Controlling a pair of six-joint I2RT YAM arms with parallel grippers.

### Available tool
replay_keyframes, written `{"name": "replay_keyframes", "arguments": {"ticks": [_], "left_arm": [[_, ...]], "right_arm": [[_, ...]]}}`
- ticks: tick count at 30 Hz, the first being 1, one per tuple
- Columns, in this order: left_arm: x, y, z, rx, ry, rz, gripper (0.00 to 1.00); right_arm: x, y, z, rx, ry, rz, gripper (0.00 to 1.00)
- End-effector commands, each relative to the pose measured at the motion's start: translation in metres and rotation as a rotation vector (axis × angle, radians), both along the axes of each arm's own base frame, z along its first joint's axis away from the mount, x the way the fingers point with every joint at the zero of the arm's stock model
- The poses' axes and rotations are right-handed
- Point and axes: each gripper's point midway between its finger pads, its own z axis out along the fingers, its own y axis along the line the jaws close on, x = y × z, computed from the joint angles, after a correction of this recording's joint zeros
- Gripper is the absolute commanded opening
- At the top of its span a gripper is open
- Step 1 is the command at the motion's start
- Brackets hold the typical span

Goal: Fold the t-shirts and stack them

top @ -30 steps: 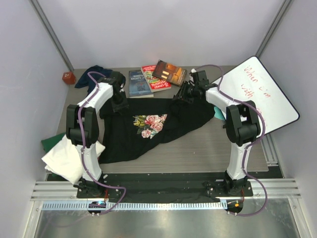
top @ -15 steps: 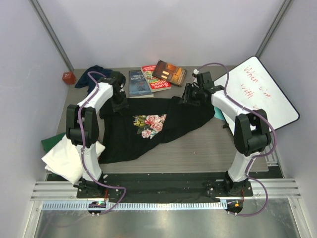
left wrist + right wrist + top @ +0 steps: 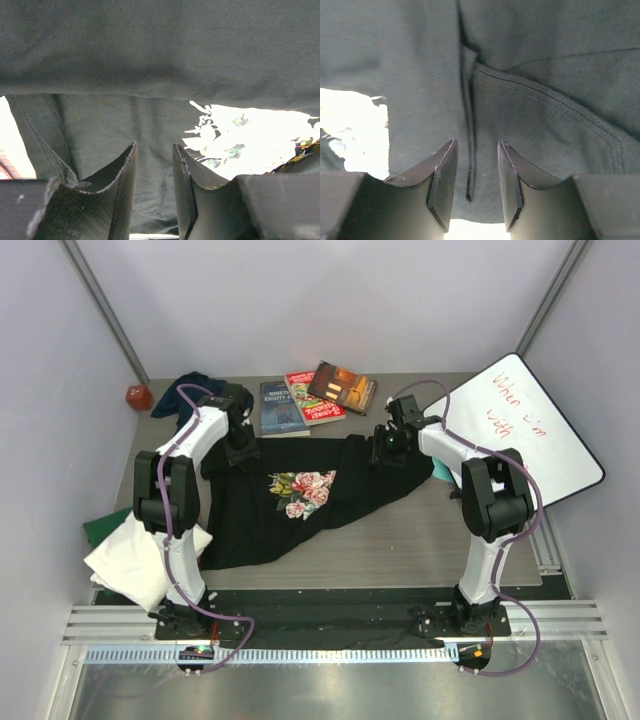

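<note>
Both far corners of the black rose-print t-shirt, which is lying rumpled across the middle of the surface, are getting an arm over them. The right pincer is standing released over a seam, while the left pincer is showing parted fingers against cloth, and I cannot tell whether it is pinching any. I am judging that a clean fold is needing both to be gripping matching corners, then drawing that edge toward me level.

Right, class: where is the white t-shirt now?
In the top view, the white t-shirt lies at the table's near-left edge, partly over green cloth, beside the left arm.
</note>
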Motion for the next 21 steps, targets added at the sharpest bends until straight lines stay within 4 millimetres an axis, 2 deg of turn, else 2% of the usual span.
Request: {"name": "replay_keyframes", "arguments": {"ticks": [1,21], "left_arm": [[0.008,-0.002,0.008,0.0,-0.025,-0.02,0.35],[0.008,-0.001,0.008,0.004,-0.023,-0.021,0.35]], "right_arm": [[0.007,0.004,0.0,-0.02,-0.011,0.017,0.43],[0.012,0.02,-0.016,0.009,0.017,0.047,0.43]]}}
